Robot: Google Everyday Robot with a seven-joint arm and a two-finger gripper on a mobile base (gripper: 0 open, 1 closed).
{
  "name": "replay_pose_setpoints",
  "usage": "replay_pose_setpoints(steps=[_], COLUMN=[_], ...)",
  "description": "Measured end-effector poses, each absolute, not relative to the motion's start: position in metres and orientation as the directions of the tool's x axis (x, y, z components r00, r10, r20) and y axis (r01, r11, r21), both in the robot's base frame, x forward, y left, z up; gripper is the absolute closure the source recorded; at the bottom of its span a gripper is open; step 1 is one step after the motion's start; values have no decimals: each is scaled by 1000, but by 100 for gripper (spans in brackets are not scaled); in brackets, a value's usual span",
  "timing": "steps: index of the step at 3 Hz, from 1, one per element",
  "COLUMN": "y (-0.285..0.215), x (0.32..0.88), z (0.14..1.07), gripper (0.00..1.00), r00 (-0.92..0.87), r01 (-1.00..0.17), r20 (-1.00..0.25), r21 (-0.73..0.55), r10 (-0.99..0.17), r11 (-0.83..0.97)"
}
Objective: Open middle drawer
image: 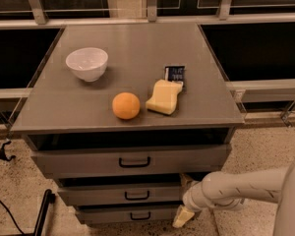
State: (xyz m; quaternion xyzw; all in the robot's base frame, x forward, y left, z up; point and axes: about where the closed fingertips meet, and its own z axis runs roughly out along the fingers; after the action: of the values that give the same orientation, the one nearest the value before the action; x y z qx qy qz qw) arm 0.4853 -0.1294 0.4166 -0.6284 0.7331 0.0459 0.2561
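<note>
The middle drawer [98, 194] is the second of three grey drawers under the table top, with a small black bar handle [136, 195] at its centre. Its front sits set back under the top drawer [78, 162]. My gripper [185, 198] comes in from the lower right on a white arm, at the right end of the middle drawer's front and well right of the handle. Its two pale fingers are spread, one fingertip [186, 181] high by the drawer's top edge and one [182, 217] low by the lowest drawer [103, 214]. It holds nothing.
On the grey table top [137, 48] stand a white bowl [87, 63], an orange [126, 105], a yellow sponge-like block [164, 97] and a small dark packet [174, 73]. A black stand leg [42, 213] and cables lie on the speckled floor at the left.
</note>
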Motion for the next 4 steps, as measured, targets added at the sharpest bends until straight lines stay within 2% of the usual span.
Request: replay_pose_setpoints(steps=[4], y=[-137], x=[477], z=[404], gripper=[0], r00=[-143], r01=[-958], r20=[-446], r21=[-163], r10=[-883], r11=[237])
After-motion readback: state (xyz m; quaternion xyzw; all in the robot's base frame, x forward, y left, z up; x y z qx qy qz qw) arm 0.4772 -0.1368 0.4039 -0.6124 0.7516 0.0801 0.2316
